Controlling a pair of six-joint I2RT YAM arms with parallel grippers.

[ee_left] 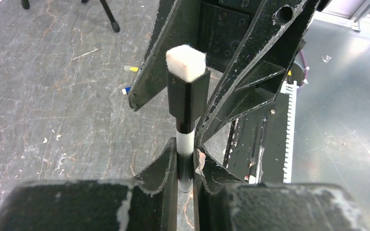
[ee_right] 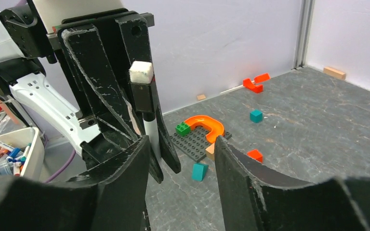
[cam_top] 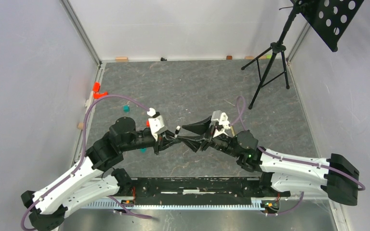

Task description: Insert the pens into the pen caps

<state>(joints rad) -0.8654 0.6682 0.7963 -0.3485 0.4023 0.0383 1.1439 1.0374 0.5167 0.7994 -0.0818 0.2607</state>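
One pen pinched betw. left jaws.

we log: pen white barrel, black sleeve, white felt end; table grey, veined; cube teal.

pen in L gripper, R gripper opposite
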